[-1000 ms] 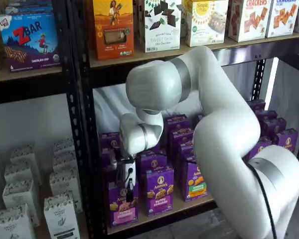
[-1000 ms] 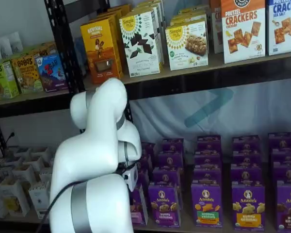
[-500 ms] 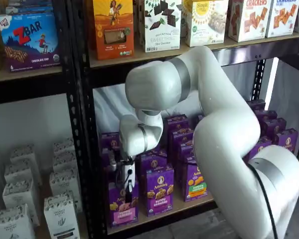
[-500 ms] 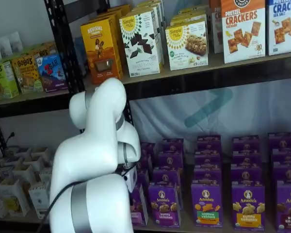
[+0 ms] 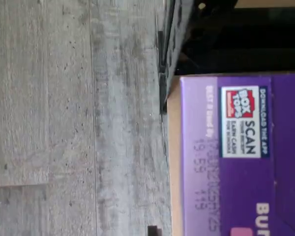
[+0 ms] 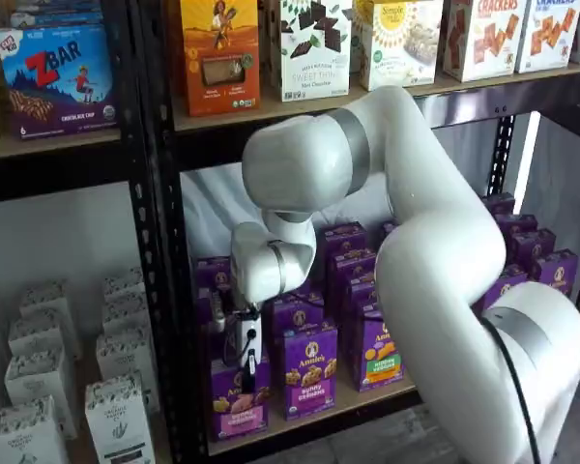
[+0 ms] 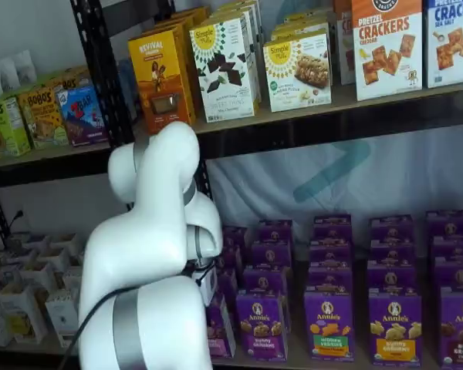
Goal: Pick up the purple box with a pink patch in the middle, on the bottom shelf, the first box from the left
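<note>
1. The claw (image 6: pixel 251 375) sits right on top of the purple box (image 6: pixel 234 411). One black finger hangs down over the box front, about where the round logo would be. The other finger is hidden, so I can't tell if it's clamped on the box or still has some gap.
2. What changed: over the last second the white claw body dropped a touch lower over that box. The arm above it barely moved, and the box hasn't shifted or lifted.
3. My read is that it's at the grab itself, with the lift not started.
4. The box stands upright at the left end of the front row on the bottom shelf (image 6: pixel 300 422), up against the black upright. Its pink band shows below the finger.
5. The wrist view looks straight down on the box top (image 5: pixel 226 157). It reads "BOX TOPS", "SCAN", "DOWNLOAD THE APP" and "EARN CASH", plus a faint date stamp I can't make out. Grey plank floor (image 5: pixel 64 123) shows beyond it.
6. Next door is an Annie's carton (image 6: pixel 309 372) marked "Bunny Grahams".
7. Further up there's a Z Bar box (image 6: pixel 53 72), an orange Revival box (image 7: pixel 160 77), a Simple Mills box (image 7: pixel 224 65) and Pretzel Crackers (image 7: pixel 386 46).
</note>
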Controlling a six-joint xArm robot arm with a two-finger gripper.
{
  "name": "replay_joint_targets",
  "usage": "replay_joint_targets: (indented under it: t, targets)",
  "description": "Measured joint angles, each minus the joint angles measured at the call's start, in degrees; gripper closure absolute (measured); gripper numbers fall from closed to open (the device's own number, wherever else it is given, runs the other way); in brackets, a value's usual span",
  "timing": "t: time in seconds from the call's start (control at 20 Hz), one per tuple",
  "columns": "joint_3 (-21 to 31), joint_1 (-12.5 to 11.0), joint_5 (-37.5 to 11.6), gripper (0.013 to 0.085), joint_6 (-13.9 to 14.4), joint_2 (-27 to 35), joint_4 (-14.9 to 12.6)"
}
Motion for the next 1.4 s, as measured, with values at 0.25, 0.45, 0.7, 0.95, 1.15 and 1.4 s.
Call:
replay_joint_targets:
  t: [0.25, 0.45, 0.7, 0.95, 1.15, 1.4]
  targets:
    - [0.94, 0.06, -1.04, 0.045, 0.26, -0.41, -0.26]
    - [1.49, 0.08, -1.98, 0.045, 0.16, -0.61, -0.19]
    - [1.31, 0.19, -1.79, 0.053, 0.34, -0.52, -0.24]
    - [1.35, 0.3, -2.32, 0.057, 0.59, -0.42, -0.42]
    - [1.23, 0.35, -2.32, 0.057, 0.39, -0.35, -0.14]
    - [0.85, 0.44, -1.63, 0.061, 0.37, -0.23, 0.01]
